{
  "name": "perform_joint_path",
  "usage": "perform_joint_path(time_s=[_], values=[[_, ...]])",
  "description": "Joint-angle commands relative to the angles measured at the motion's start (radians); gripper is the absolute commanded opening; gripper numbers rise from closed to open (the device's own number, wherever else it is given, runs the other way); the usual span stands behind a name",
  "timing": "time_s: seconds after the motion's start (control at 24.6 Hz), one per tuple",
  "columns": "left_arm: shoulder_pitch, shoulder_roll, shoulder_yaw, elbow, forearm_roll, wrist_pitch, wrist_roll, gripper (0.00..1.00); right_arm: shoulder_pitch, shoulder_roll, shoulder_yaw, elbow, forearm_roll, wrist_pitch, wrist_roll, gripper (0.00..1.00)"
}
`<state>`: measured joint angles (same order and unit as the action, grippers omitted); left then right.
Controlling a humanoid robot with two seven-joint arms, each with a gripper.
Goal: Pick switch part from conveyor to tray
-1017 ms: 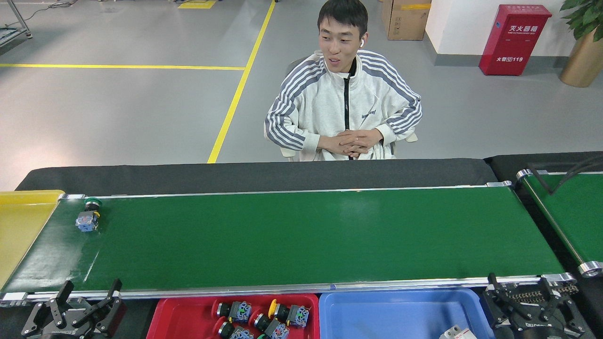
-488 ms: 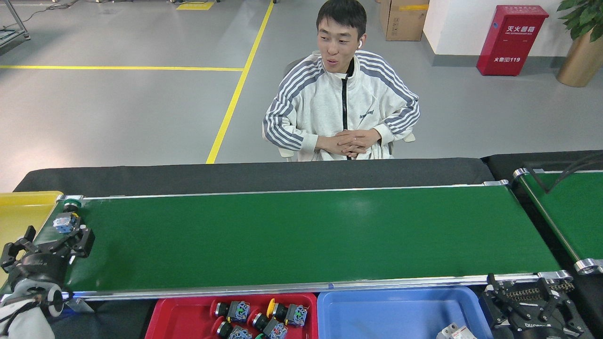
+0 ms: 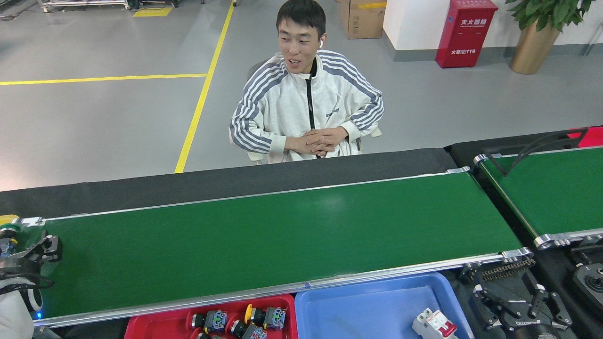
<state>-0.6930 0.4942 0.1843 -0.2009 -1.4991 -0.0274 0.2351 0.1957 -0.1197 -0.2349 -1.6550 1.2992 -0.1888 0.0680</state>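
The conveyor [image 3: 282, 235] runs across the view, dark green with silver rails. One switch part [image 3: 6, 240], green cap and blue body, lies at its far left end, cut by the view's edge. My left gripper [image 3: 23, 252] hovers over that end, open. One black finger [image 3: 49, 247] stands right of the part; the other finger is out of view. The red tray [image 3: 160, 325] sits below the near rail and holds several switch parts [image 3: 264, 318]. My right gripper [image 3: 516, 301] rests open and empty at the bottom right, off the belt.
A blue tray [image 3: 377, 306] beside the red one holds a white and red breaker [image 3: 433, 325]. A second green belt [image 3: 551, 193] lies at the right. A person [image 3: 306, 108] sits behind the conveyor, hands clasped. A sliver of yellow tray [image 3: 7, 219] shows far left.
My left gripper moved level from in front of the near rail to the belt's left end, beside the switch part. The view swung, sliding everything leftward. The right gripper shifted slightly.
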Motion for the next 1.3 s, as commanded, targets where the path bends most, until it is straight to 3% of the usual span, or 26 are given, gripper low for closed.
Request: perform_joint_path(time_s=[0.0,0.16,0.24,0.37,0.45,0.53,0.57,0.69,0.77,0.85,1.1,1.26], values=[[-0.006,0.018,0.000,0.009,0.019,0.021,0.001,0.81,-0.024,-0.008,0.011,-0.005,0.000,-0.023,-0.007,1.00],[0.023,0.024,0.000,0.003,0.025,0.018,0.003,0.67,-0.032,-0.006,0.028,0.000,0.000,-0.044,-0.005,1.00],[0.061,0.006,-0.003,-0.032,0.053,-0.029,0.009,0.50,-0.024,0.000,0.026,0.000,0.000,-0.044,-0.005,1.00],[0.213,-0.002,0.004,-0.324,0.145,-0.243,0.015,0.30,-0.010,-0.002,0.003,0.000,-0.003,-0.038,-0.007,1.00],[0.385,-0.003,0.006,-0.626,0.217,-0.318,-0.034,0.25,-0.002,-0.002,-0.029,0.000,-0.003,-0.040,-0.007,1.00],[0.610,-0.002,0.007,-0.986,0.292,-0.341,-0.131,0.35,0.004,-0.002,-0.040,0.003,-0.003,-0.040,-0.007,1.00],[0.745,-0.005,0.007,-1.195,0.345,-0.345,-0.192,0.48,0.004,-0.002,-0.040,0.004,-0.003,-0.038,-0.007,1.00],[0.977,-0.058,0.009,-1.534,0.389,-0.322,-0.292,0.89,-0.001,0.000,-0.040,0.021,-0.003,-0.027,-0.007,1.00],[0.998,-0.141,-0.006,-1.579,0.382,-0.315,-0.296,1.00,-0.001,0.000,-0.052,0.026,-0.003,-0.001,-0.007,1.00],[0.997,-0.184,-0.023,-1.572,0.353,-0.307,-0.296,1.00,-0.006,0.000,-0.069,0.043,-0.004,0.037,-0.007,1.00],[0.994,-0.189,-0.014,-1.549,0.327,-0.091,-0.289,1.00,0.021,0.009,-0.086,-0.022,-0.011,0.057,-0.010,1.00],[1.014,-0.194,0.060,-1.546,0.327,-0.066,-0.287,1.00,0.129,0.066,-0.135,-0.117,-0.011,0.055,-0.096,1.00]])
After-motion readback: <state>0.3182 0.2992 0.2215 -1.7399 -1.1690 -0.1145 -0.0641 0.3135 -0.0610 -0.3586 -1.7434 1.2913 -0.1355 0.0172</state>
